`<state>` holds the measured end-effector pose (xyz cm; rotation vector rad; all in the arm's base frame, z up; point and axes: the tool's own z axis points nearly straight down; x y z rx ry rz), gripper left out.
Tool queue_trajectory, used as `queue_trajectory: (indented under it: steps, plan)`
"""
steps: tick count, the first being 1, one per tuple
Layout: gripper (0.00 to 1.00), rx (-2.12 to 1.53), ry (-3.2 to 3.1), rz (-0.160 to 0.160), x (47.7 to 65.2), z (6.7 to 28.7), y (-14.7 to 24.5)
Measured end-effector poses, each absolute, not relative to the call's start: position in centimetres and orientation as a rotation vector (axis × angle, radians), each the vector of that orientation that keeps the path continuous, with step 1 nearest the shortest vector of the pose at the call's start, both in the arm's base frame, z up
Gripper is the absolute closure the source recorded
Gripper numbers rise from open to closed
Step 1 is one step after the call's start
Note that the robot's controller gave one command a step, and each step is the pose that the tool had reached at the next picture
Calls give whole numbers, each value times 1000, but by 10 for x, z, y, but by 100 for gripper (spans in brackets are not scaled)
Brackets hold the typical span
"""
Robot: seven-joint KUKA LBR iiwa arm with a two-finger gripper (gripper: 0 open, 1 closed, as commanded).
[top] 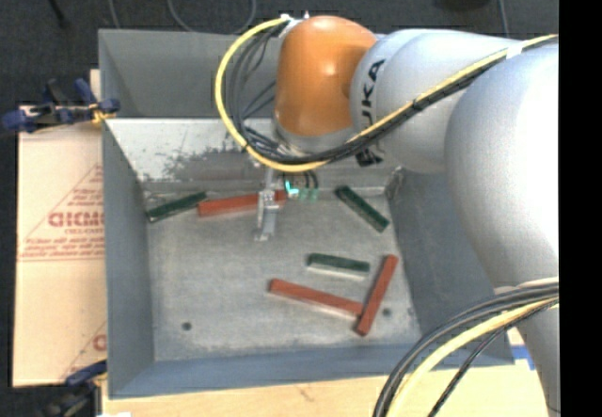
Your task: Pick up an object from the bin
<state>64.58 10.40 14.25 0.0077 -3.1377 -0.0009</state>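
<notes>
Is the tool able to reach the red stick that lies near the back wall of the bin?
Probably yes. The tool hangs at the right end of that red stick, and nothing lies on it; the green stick is off at its left end.

The arm is showing smooth silver-white rounded casings, black KUKA lettering running along one; a glossy orange dome is capping the wrist; yellow and black cables are looping round it; the small grey gripper is glowing teal on top.
</notes>
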Motion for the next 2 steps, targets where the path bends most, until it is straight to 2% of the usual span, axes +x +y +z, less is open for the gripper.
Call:
queue_trajectory:
  steps: [1,2]
  plan:
    - [0,-12,-3144,4,640,69,25]
    - [0,-107,-3148,-1,523,72,-8]
